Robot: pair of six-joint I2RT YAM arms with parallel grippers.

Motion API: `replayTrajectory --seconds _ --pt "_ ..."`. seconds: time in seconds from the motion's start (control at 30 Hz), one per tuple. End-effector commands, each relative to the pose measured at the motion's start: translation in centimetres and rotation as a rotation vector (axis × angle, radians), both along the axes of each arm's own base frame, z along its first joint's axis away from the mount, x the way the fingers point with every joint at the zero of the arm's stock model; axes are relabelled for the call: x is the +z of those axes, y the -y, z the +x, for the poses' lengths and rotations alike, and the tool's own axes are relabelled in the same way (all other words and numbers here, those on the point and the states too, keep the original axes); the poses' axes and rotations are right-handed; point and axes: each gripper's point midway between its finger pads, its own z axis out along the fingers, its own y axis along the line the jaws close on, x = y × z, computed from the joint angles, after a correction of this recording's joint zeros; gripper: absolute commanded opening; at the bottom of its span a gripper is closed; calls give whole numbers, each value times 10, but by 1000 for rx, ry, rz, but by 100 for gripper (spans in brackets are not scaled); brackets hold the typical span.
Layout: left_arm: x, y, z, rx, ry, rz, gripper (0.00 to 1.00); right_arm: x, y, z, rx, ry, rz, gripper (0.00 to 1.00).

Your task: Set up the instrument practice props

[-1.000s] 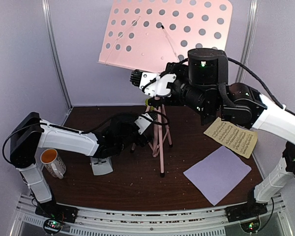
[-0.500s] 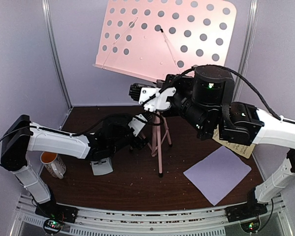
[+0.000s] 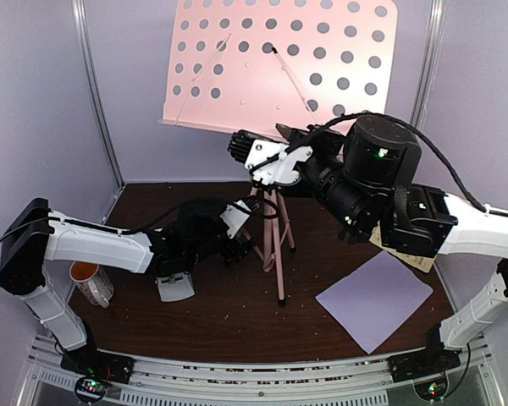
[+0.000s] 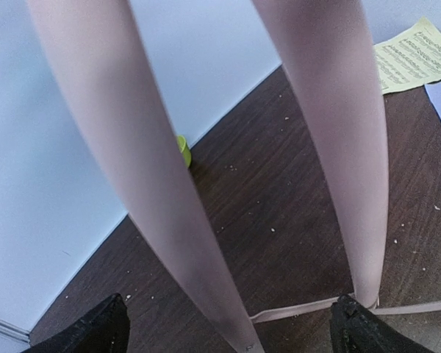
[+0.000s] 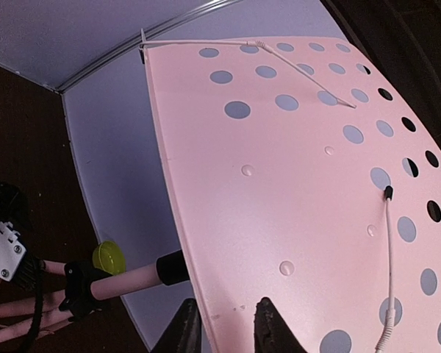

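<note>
Pink tripod music stand with perforated desk (image 3: 279, 68) upright mid-counter (image 3: 237, 330). Right pincer (image 5: 226, 332) at desk's lower edge, fingers astride it, narrow gap; clamped or loose, cannot tell. Left pincer (image 4: 231, 331) spread wide, low, two stand legs (image 4: 154, 184) just ahead, between its fingertips. Plain lavender square (image 3: 374, 298) flat, well right of left pincer; pale-yellow page (image 4: 415, 55) beyond it.

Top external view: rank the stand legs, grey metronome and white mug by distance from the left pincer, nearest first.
1. Stand legs: right at the left pincer, mid-table.
2. Grey metronome: left of the pincer, by the forearm, toward the front edge.
3. White mug: far left, near the arm's base.
</note>
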Motion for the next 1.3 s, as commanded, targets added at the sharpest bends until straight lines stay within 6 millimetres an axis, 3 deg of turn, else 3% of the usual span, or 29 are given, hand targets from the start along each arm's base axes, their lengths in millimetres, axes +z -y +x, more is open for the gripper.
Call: replayTrajectory --seconds 0.0,0.7,0.97,1.27 --pt "18 8 -6 -42 -14 -38 98 57 34 -12 18 34 266 30" --pt "19 14 -17 -104 -58 -50 98 43 39 -18 59 -26 277 58" --pt "19 14 -19 -112 -72 -55 98 32 40 -24 86 -67 267 76" --pt "18 9 -24 -117 -86 -53 98 23 39 -36 138 -107 256 83"
